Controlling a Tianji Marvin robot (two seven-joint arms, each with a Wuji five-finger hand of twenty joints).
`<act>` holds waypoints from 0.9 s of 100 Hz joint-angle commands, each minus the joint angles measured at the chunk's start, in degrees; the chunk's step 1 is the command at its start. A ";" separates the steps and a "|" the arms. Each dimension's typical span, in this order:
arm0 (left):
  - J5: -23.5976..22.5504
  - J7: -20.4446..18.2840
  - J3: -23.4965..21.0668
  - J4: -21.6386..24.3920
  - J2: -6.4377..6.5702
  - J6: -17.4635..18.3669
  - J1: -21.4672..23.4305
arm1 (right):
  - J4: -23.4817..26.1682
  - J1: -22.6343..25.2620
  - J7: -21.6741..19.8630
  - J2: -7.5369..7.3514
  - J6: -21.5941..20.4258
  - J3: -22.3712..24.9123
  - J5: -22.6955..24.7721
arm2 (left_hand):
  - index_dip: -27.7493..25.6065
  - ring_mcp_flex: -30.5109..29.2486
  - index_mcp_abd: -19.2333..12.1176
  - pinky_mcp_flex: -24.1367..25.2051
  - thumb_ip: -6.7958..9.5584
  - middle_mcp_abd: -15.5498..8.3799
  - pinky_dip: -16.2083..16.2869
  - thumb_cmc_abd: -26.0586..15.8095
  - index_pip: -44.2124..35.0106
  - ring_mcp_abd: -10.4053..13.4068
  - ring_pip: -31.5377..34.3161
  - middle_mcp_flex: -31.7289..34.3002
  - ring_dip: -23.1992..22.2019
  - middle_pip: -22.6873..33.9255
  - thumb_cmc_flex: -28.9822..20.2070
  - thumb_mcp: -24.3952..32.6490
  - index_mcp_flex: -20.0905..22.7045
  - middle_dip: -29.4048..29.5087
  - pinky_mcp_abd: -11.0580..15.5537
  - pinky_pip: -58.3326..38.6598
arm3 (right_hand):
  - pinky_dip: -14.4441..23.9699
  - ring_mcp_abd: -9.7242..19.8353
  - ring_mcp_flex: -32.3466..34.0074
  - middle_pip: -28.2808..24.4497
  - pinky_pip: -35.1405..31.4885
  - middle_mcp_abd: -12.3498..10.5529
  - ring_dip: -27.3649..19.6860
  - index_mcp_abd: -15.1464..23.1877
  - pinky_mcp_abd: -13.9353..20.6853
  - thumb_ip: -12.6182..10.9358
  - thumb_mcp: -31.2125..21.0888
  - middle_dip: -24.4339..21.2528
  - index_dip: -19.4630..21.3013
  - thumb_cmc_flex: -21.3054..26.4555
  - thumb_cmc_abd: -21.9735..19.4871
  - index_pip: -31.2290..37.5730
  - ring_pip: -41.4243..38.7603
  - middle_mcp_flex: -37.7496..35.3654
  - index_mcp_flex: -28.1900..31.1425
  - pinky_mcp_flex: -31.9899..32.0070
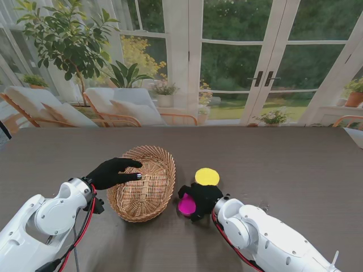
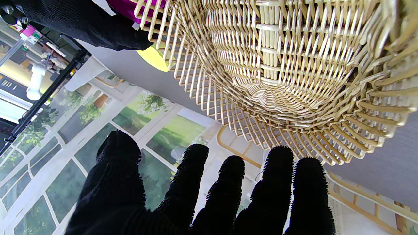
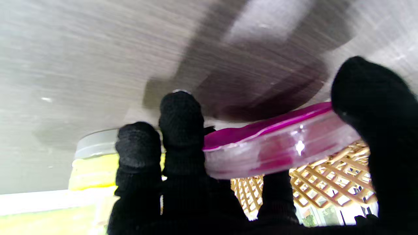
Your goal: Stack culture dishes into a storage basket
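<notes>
The right hand (image 1: pixel 199 199) is grasping the magenta culture dish (image 3: pixel 277 147), its rim pinched between thumb and fingers (image 3: pixel 181 111), still down at the worktop (image 1: pixel 283 170). To do this step well, keep the dish level while carrying it over the wicker storage basket (image 1: pixel 142 184) beside the fingers, and clear the rim before lowering. Just beyond the fingertips lies the yellow culture dish (image 1: pixel 207 176). The left hand (image 1: pixel 113 172) hovers spread above the basket's rim, grasping nothing.
</notes>
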State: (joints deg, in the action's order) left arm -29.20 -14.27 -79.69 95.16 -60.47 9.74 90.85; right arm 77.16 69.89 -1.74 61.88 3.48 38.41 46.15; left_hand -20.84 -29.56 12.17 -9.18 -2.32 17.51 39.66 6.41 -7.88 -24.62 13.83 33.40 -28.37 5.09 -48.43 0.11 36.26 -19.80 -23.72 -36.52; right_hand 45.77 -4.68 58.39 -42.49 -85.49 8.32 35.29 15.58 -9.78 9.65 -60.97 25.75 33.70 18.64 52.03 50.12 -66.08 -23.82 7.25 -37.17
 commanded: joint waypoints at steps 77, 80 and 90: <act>0.09 -1.01 -0.08 -0.01 -0.01 -0.17 0.14 | 1.09 3.48 -3.37 -0.13 -1.36 2.63 -2.79 | -0.44 0.69 0.16 0.56 1.71 0.26 0.69 -2.99 -0.24 -1.07 -0.92 -0.19 0.34 -0.46 -1.73 -0.93 0.38 0.80 -0.93 -1.01 | -0.62 5.27 3.17 -6.75 -3.89 -1.97 0.83 2.70 0.58 -0.07 -11.12 3.21 -0.66 4.03 3.63 2.76 -2.25 -3.57 1.36 -8.25; 0.10 -1.01 -0.08 -0.02 -0.01 -0.18 0.14 | 1.24 3.60 -3.45 -0.14 -1.36 2.79 -2.85 | -0.44 0.68 0.16 0.55 1.71 0.26 0.69 -3.00 -0.26 -1.05 -0.91 -0.16 0.34 -0.45 -1.70 -0.94 0.43 0.80 -0.86 -1.01 | -0.62 5.26 3.19 -6.74 -3.90 -1.89 0.82 2.64 0.56 -0.03 -11.19 3.23 -0.67 4.19 3.85 2.75 -2.27 -3.42 1.27 -8.26; 0.08 -1.04 -0.11 0.01 -0.01 -0.21 0.16 | 1.66 4.03 -3.53 -0.13 -1.37 3.31 -3.13 | -0.44 0.73 0.22 0.59 1.71 0.29 0.68 -2.96 -0.26 -1.10 -0.94 -0.16 0.35 -0.44 -1.75 -0.93 0.44 0.79 -0.86 -0.99 | -0.64 5.44 2.96 -6.77 -3.89 -1.90 0.77 2.75 0.56 0.11 -11.49 3.30 -0.69 4.79 4.71 2.83 -2.20 -2.93 1.29 -8.22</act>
State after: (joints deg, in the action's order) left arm -29.24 -14.24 -79.74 95.16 -60.47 9.66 90.89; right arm 79.16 72.70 -3.82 61.90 2.28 42.05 43.04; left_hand -20.98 -29.56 12.18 -9.18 -2.32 17.53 39.66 6.41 -7.89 -24.62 13.84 33.40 -28.37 5.09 -48.43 0.11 36.29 -19.81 -23.72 -36.52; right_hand 45.77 -4.40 58.86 -45.59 -85.52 7.70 35.29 16.71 -9.78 10.19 -63.60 27.77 33.42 19.13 54.90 50.70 -66.47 -24.63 7.97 -37.18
